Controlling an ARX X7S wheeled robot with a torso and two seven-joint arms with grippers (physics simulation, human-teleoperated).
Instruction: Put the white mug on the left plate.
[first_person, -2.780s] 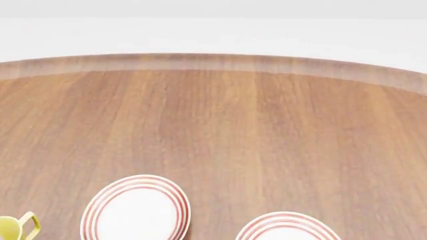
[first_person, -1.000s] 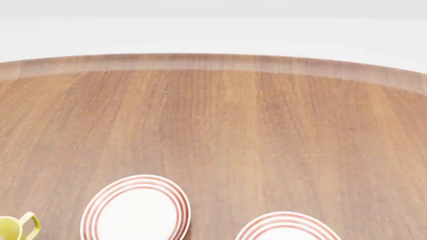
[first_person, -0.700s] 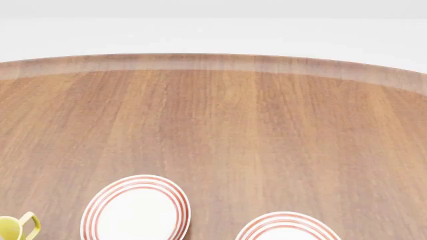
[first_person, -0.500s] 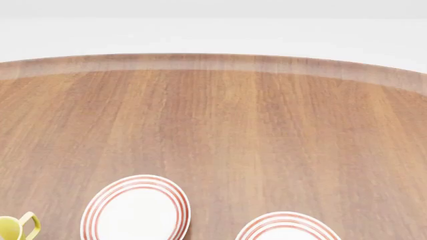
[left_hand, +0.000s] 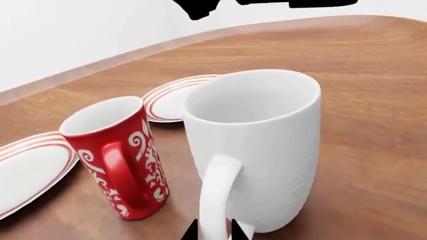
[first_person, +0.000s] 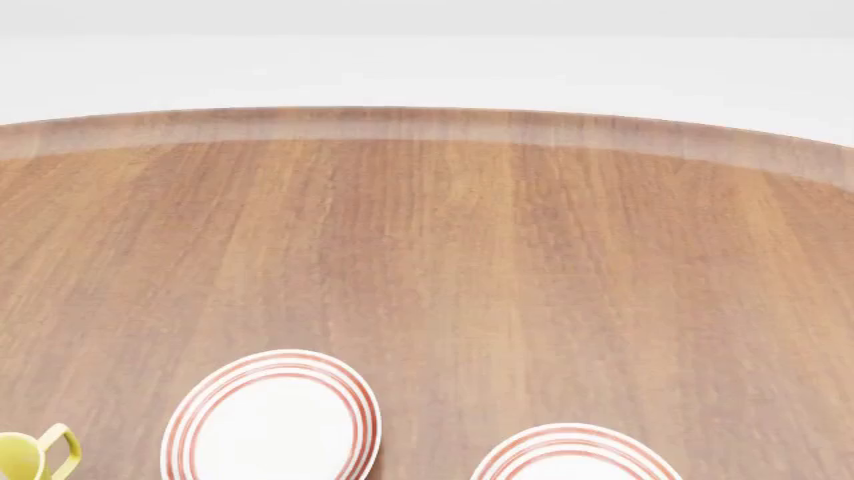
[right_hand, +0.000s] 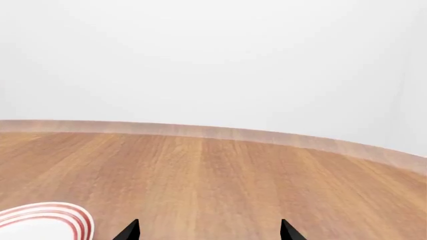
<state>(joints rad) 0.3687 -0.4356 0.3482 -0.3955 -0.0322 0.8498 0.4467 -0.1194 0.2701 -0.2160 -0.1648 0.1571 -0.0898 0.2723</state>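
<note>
The white mug (left_hand: 257, 145) stands upright on the wooden table, seen close up in the left wrist view. Its loop handle (left_hand: 217, 195) runs down between the two dark fingertips of my left gripper (left_hand: 212, 234), which is closed narrowly on it. The left plate (first_person: 271, 420), white with red rings, lies near the bottom left of the head view. The mug and both grippers are outside the head view. My right gripper (right_hand: 208, 232) hangs open over bare wood, with nothing between its fingers.
A red mug with white swirls (left_hand: 120, 155) stands right beside the white mug. Two ringed plates (left_hand: 175, 96) (left_hand: 30, 170) lie beyond them. A second plate (first_person: 574, 455) and a yellow-handled mug (first_person: 34, 455) sit at the head view's bottom edge. The table's curved rim (first_person: 427, 125) is far off.
</note>
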